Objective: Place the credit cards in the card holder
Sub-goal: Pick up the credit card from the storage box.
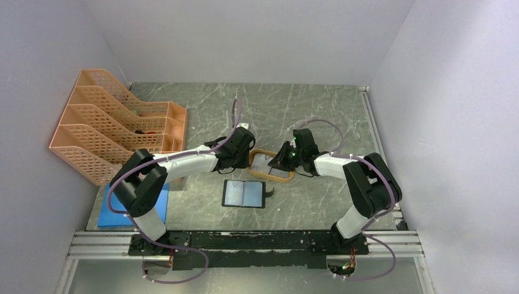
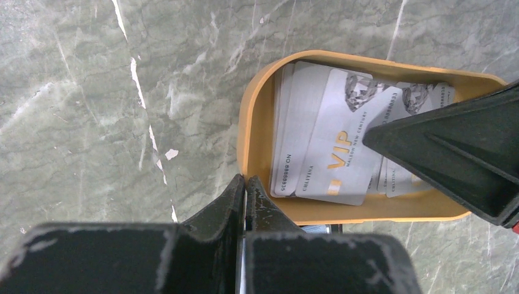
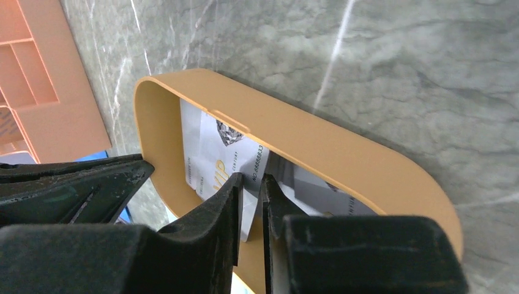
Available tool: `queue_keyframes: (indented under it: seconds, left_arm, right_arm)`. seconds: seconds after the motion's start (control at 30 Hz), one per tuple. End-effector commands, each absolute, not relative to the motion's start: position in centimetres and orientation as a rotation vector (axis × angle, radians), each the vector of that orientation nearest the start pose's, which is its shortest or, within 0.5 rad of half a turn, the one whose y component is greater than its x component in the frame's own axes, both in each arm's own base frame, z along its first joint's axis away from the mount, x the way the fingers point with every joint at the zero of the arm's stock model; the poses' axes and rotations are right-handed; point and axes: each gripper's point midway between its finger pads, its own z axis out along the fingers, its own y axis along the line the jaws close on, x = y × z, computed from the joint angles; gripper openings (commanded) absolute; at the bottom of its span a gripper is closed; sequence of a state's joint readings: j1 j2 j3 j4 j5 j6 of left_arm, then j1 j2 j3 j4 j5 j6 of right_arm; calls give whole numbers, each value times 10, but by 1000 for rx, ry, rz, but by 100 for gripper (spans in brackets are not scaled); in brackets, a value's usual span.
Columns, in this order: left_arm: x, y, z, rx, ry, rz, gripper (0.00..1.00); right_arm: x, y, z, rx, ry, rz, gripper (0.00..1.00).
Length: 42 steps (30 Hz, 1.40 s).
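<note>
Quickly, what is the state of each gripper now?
Left gripper: closed, holding the orange tray rim.
Right gripper: closing on a credit card in the tray.

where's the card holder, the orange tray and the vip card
card holder [image 1: 243, 193], top view, on its open inner pockets
orange tray [image 2: 250, 141], left wrist view, on its left wall
vip card [image 2: 338, 122], left wrist view, on its pale face just above the gold letters

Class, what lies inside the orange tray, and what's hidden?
Inside the tray lie overlapping pale cards, the top one printed VIP. The right fingers straddle one card's edge. Lower cards and the tray floor are mostly covered.
</note>
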<state>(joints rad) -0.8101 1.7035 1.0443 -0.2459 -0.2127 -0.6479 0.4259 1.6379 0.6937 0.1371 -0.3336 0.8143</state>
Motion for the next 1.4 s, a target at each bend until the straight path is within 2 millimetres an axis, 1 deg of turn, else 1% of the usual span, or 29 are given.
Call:
queue_keyframes:
  seconds: [0.0, 0.2, 0.5, 0.63, 0.7, 0.8, 0.87, 0.97, 1.1, 1.27, 1.37]
  left_arm:
    - [291, -283, 40, 105, 2522, -347, 5]
    - [291, -285, 40, 106, 2524, -357, 5]
    - [292, -286, 41, 109, 2523, -359, 5]
    - [293, -287, 42, 108, 2521, -368, 5]
    - [293, -288, 42, 106, 2521, -370, 5]
    - [293, -288, 43, 106, 2520, -371, 5]
    - [293, -288, 43, 106, 2519, -371, 5]
    - [294, -288, 44, 104, 2516, -368, 5]
    - [295, -287, 45, 93, 2514, -357, 5]
    - [297, -286, 48, 77, 2506, -351, 5]
    - [299, -286, 51, 64, 2499, -349, 5]
  right_arm:
    - [288, 208, 13, 391, 2583, 866, 18]
    - [290, 209, 21, 383, 2558, 898, 17]
    - [292, 223, 51, 364, 2476, 1043, 9]
    - [293, 227, 61, 369, 2462, 1076, 6]
    - [292, 228, 63, 371, 2466, 1086, 5]
    - [291, 230, 65, 383, 2471, 1104, 0]
    - [290, 231, 65, 393, 2478, 1120, 0]
    - [287, 234, 66, 430, 2495, 1151, 0]
    - [287, 237, 79, 520, 2503, 1190, 0]
    - [289, 231, 97, 667, 2483, 1225, 0]
    - [290, 223, 107, 759, 2463, 1232, 0]
